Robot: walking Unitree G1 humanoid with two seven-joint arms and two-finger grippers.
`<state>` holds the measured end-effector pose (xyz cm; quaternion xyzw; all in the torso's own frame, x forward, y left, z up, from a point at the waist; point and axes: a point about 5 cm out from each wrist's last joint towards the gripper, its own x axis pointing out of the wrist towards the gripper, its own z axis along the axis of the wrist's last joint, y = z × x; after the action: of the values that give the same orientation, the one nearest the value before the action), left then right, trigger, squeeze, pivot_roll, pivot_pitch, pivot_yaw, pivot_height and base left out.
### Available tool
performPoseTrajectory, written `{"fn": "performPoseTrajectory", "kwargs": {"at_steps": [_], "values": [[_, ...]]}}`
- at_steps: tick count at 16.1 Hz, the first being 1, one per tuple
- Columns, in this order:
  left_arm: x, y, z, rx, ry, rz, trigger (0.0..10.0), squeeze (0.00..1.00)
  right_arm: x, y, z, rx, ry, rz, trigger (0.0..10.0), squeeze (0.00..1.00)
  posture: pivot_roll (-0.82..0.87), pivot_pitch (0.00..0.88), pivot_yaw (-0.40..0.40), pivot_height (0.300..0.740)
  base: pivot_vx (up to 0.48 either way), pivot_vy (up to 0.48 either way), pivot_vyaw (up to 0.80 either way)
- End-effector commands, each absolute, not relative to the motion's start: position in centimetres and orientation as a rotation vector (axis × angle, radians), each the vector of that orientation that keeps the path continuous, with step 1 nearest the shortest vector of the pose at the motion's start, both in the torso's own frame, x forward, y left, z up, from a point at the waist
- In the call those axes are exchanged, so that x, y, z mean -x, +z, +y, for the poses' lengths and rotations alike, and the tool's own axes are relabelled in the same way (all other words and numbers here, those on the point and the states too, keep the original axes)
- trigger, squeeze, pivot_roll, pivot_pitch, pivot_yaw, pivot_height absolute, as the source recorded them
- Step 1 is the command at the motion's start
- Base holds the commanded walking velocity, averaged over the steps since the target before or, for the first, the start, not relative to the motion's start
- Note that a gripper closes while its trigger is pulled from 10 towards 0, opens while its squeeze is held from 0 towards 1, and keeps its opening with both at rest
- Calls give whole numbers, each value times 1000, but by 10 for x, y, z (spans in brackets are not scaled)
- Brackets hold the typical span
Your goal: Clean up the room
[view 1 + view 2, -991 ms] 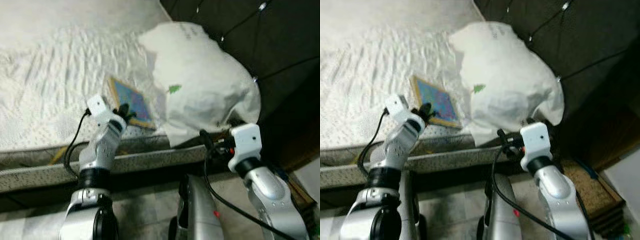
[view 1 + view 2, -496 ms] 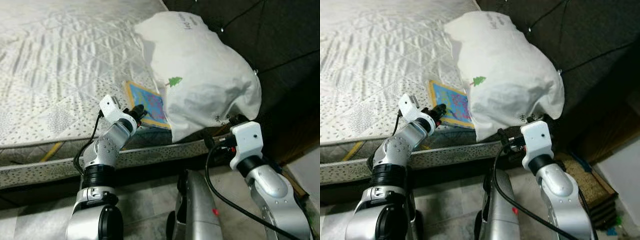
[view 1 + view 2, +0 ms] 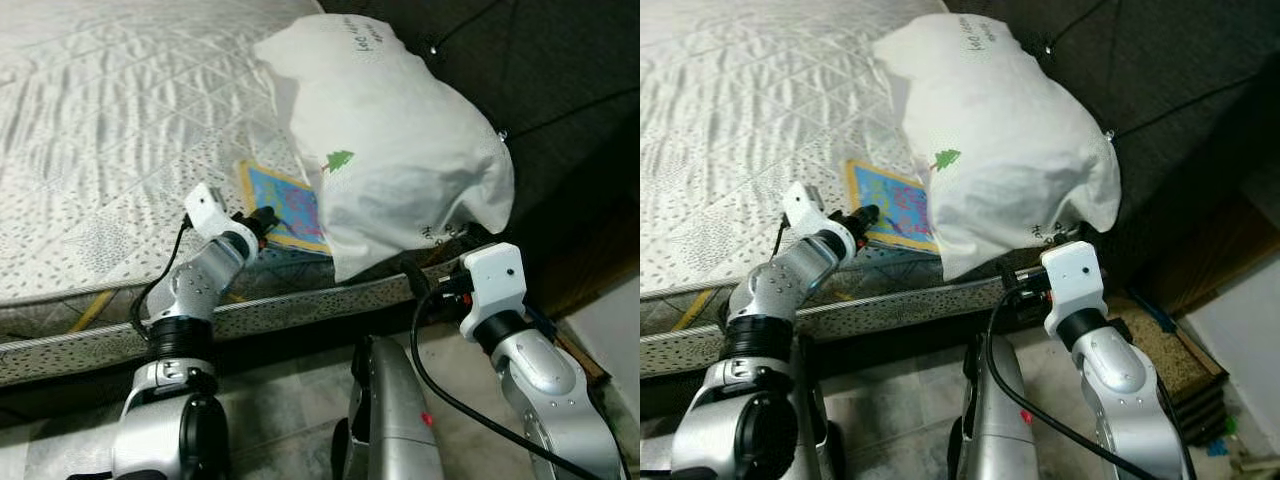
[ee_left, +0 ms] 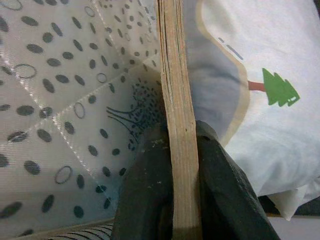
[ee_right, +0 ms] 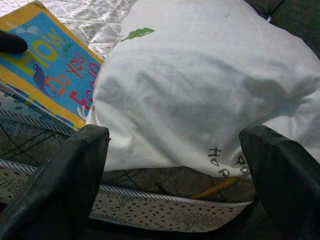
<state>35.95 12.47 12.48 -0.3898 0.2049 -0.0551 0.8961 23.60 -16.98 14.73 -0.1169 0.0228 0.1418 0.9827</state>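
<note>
- A thin, flat book (image 3: 284, 208) with a blue cover and yellow border lies on the mattress (image 3: 110, 130) near its front edge, at about 9 o'clock from the pillow (image 3: 390, 150), its far corner tucked under it.
- The left gripper (image 3: 264, 219) pinches the book's near edge; the left wrist view shows the two black fingers (image 4: 147, 195) closed on the layered, tan page edge.
- The pillow is plump, white, soft and creased, printed with a small green tree, and leans on a dark tufted headboard (image 3: 560, 80).
- The mattress is pale quilted fabric with dotted side panels.
- The right gripper (image 5: 175, 165) sits at the pillow's 6 o'clock, its fingers (image 5: 70, 175) spread wide and holding nothing.
</note>
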Motion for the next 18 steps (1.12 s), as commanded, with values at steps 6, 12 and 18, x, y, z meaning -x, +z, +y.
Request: {"fn": "performPoseTrajectory", "kwargs": {"at_steps": [6,12,18], "values": [[-362,110,138,732,-25,460,10000,1000,-242,149,-173,259,282,38,10000,0,-148,97,-168,485,0,0,0],[-364,108,155,630,30,436,10000,1000,-249,149,-170,250,285,17,10000,0,-130,83,-165,485,0,0,0],[-364,107,170,479,82,425,10000,1000,-258,147,-162,228,292,-4,10000,0,-94,63,-151,485,0,0,0]]}}
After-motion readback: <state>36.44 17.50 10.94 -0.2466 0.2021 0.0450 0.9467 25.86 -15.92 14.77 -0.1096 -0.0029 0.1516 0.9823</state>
